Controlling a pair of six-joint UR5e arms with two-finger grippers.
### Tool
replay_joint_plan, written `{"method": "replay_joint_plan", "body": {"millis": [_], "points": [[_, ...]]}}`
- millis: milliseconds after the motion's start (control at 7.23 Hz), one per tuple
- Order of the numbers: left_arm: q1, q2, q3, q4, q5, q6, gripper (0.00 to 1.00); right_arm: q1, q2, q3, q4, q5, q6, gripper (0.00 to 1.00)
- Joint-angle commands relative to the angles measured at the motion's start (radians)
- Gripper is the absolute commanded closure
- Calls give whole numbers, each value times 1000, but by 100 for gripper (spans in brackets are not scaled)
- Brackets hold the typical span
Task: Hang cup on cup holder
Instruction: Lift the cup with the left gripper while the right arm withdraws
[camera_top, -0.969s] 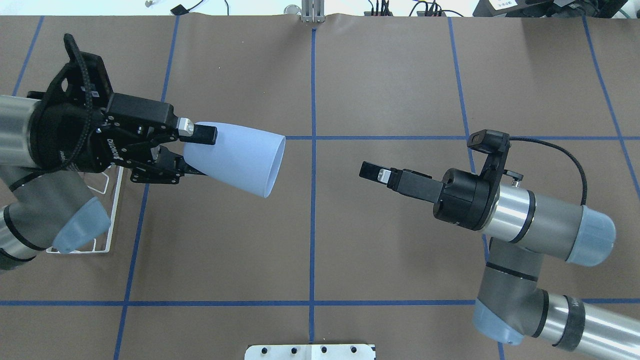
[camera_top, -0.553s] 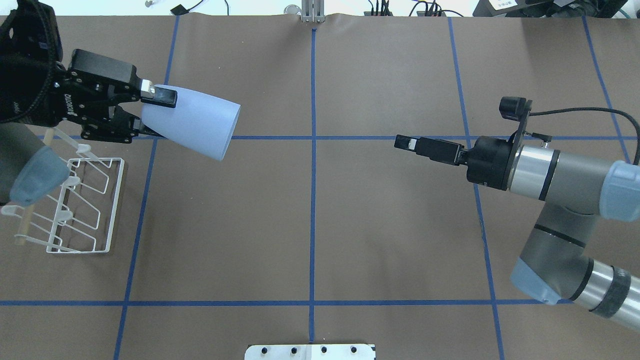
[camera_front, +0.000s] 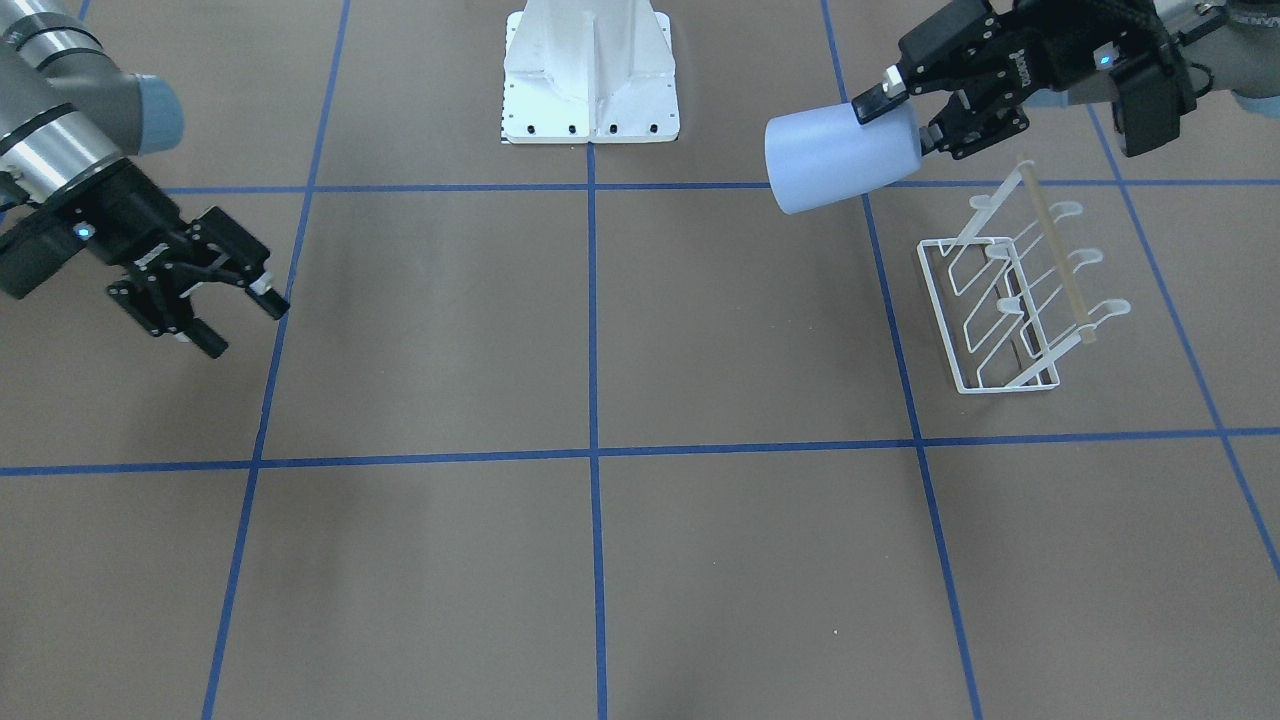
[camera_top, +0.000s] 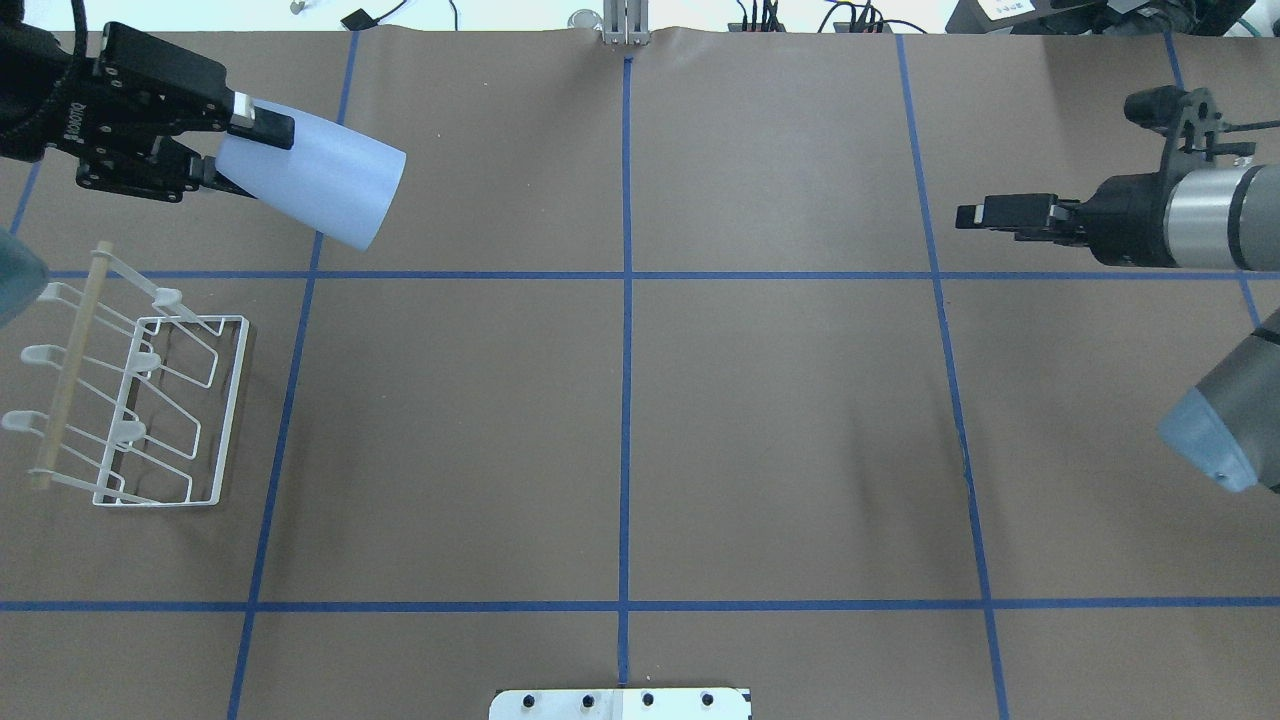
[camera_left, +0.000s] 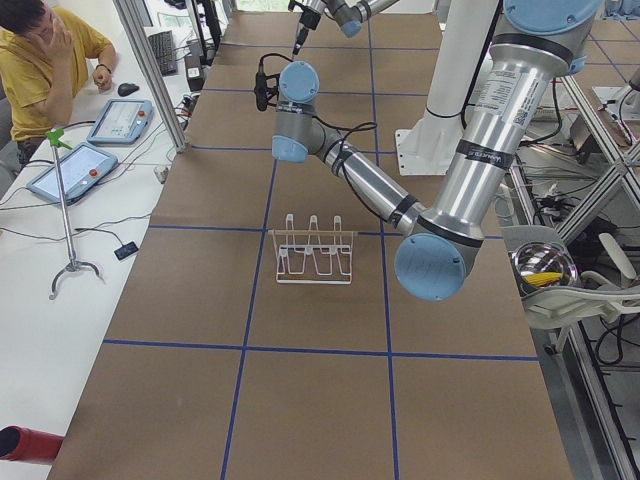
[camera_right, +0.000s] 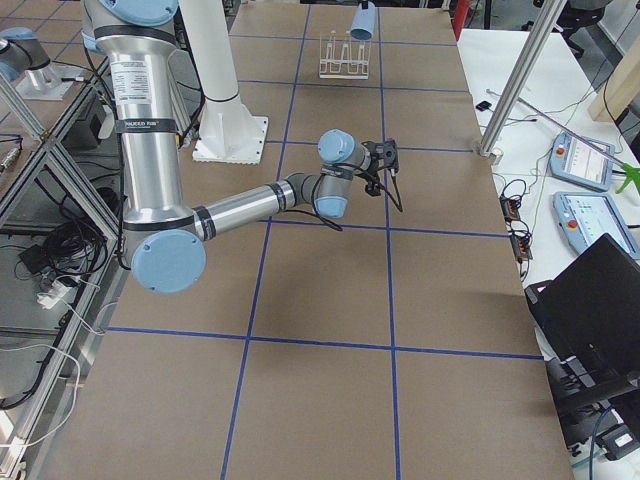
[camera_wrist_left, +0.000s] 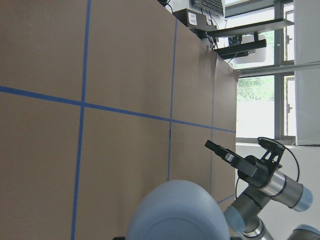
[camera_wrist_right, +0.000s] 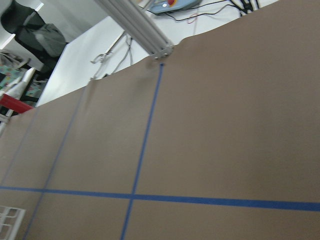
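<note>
The pale blue cup (camera_top: 315, 190) is held in the air by its narrow base, lying on its side with the rim pointing toward the table's middle. My left gripper (camera_top: 238, 152) is shut on it at the far left corner; the cup also shows in the front view (camera_front: 835, 160). The cup holder (camera_top: 150, 410), a white wire rack with a tan rod, stands on the table nearer the robot than the cup and apart from it; it also shows in the front view (camera_front: 1005, 300). My right gripper (camera_front: 246, 322) is open and empty at the far right, above the table.
The white robot pedestal (camera_front: 590, 75) stands at the robot's edge, centre. Blue tape lines cross the brown table cover. An aluminium post (camera_top: 622, 20) stands at the far edge. An operator (camera_left: 45, 60) sits beyond the table's far side.
My left arm has carried the cup back toward the far left corner, uncovering the rack. My right arm has drawn away to the right and farther back.
</note>
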Motion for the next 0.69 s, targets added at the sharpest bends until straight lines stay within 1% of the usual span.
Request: {"method": "replay_joint_plan", "body": {"millis": [0,277,415,553], "points": [[-27,25,-22,162,0,191,100,139,-47,4,-243,91,-308,0],[-36,25,-51,356,9,382,100,264,-94,4,-433,152,-639,0],[-47,25,-72,477,12,502,100,348,-110,3,-536,216,-802,0],[-63,26,-91,592,20,646,100,415,-113,7,-658,261,-935,0]]}}
